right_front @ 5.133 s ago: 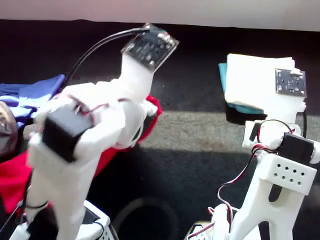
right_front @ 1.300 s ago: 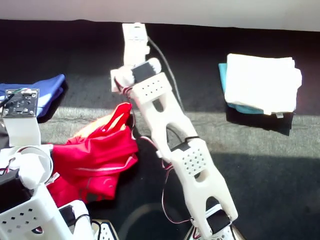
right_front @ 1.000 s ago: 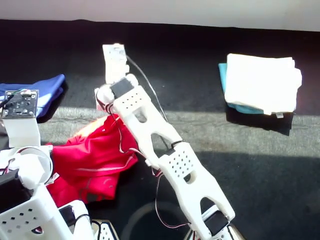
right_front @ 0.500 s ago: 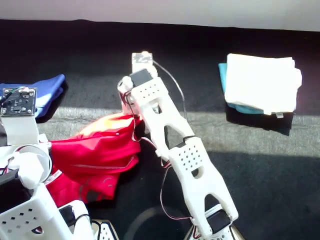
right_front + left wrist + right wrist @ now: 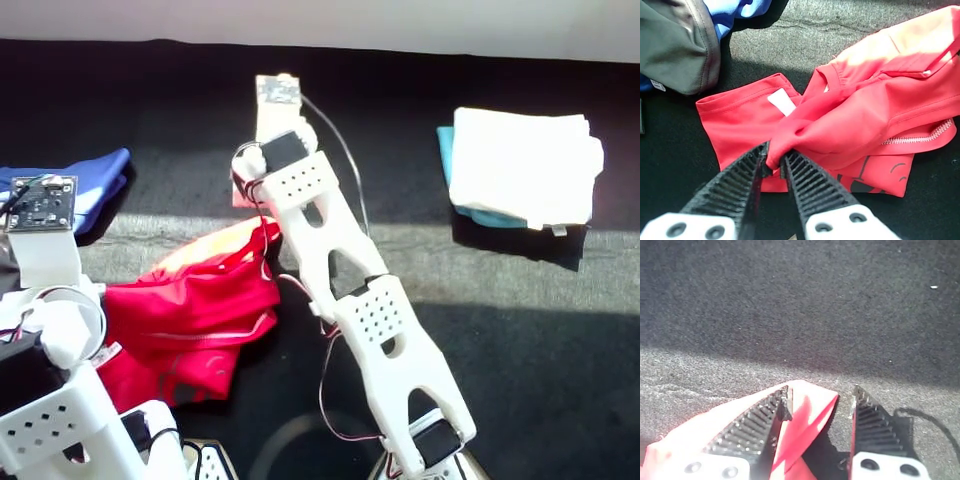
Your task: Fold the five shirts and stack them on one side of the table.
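Note:
A crumpled red shirt lies at the left front of the dark table. In the left wrist view my left gripper is shut on a bunched fold of the red shirt. My right arm stretches across the table to the shirt's far corner. There my right gripper stands open, low over the table, with a corner of the red shirt lying between its fingers. A folded white shirt rests on a teal one at the far right.
A blue shirt lies at the far left, and a grey shirt sits beside the blue shirt in the left wrist view. Bare dark table stretches between the red shirt and the folded stack.
Over the last second my right arm moved a little farther out. The shirt's far corner shifted with it. My left arm stayed put.

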`<state>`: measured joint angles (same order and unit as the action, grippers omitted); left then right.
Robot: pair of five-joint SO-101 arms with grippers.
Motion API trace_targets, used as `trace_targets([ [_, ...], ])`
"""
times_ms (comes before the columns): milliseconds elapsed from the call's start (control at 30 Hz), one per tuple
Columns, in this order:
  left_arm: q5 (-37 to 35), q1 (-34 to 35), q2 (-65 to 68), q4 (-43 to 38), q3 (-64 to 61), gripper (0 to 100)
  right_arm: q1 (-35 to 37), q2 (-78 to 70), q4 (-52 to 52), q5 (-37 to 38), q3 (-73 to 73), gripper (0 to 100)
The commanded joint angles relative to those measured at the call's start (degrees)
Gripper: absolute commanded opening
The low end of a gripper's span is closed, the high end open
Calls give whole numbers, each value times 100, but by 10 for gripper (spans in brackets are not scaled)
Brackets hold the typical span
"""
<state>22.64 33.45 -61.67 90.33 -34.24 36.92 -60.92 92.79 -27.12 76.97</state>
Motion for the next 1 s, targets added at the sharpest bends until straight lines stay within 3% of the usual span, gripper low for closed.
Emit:
trace_targets([
  [0,-26,57,-57,-167,13,9,171,-75,-259,-35,22,190],
  [367,-26,66,-57,-167,22,9,286,-664,-268,-35,-22,190],
  [633,-26,66,-57,-264,13,9,295,-673,453,-35,13,188],
  [700,-26,66,-57,-264,13,9,295,-673,620,18,-22,128],
  [767,-26,66,-57,-255,-4,9,277,-681,664,360,4,6],
  [967,-26,31,-48,-220,-22,9,-145,-593,716,932,593,7],
])
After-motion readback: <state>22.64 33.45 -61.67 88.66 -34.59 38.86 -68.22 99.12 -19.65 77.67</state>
